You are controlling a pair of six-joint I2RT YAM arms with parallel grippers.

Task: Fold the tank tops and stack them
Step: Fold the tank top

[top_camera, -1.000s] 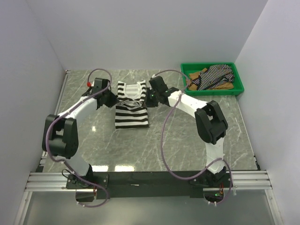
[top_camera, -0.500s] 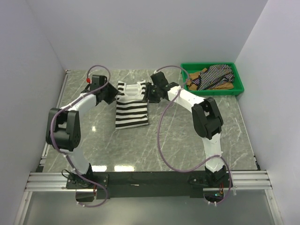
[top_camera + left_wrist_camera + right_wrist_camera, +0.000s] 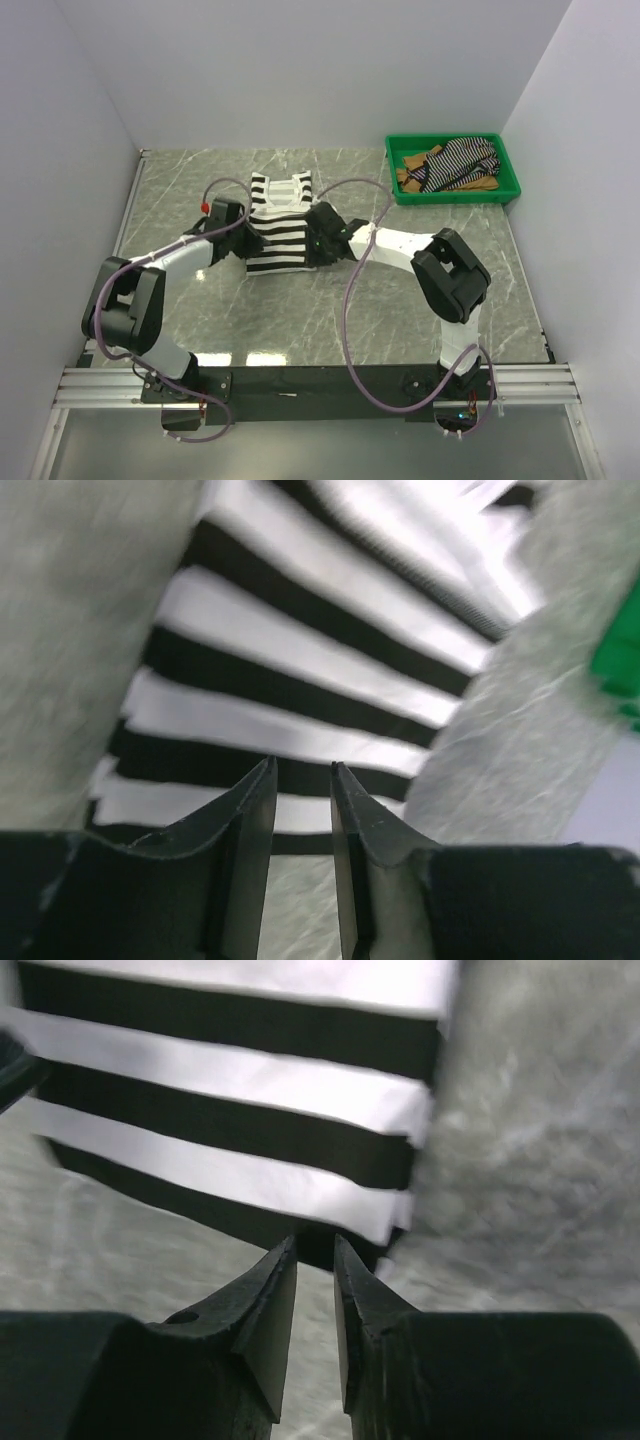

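Wide-striped black-and-white cloth tank top [image 3: 281,228], flat on the grey marble table [image 3: 400,300], under my two grippers.

Since half a second ago both my arms have dropped from the shoulder end toward the hem. My left gripper [image 3: 301,777] and right gripper [image 3: 315,1250] are moving over the cloth's lower half, fingers nearly closed; whether they pinch cloth I cannot tell. Thin-striped tank top [image 3: 462,160] and tan-brown tank top [image 3: 415,165] lie in the green plastic tray [image 3: 455,193].

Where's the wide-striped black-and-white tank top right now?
In the top view, the wide-striped black-and-white cloth tank top lies flat on the grey marble table, centre-left, with the left gripper and right gripper over its lower half.
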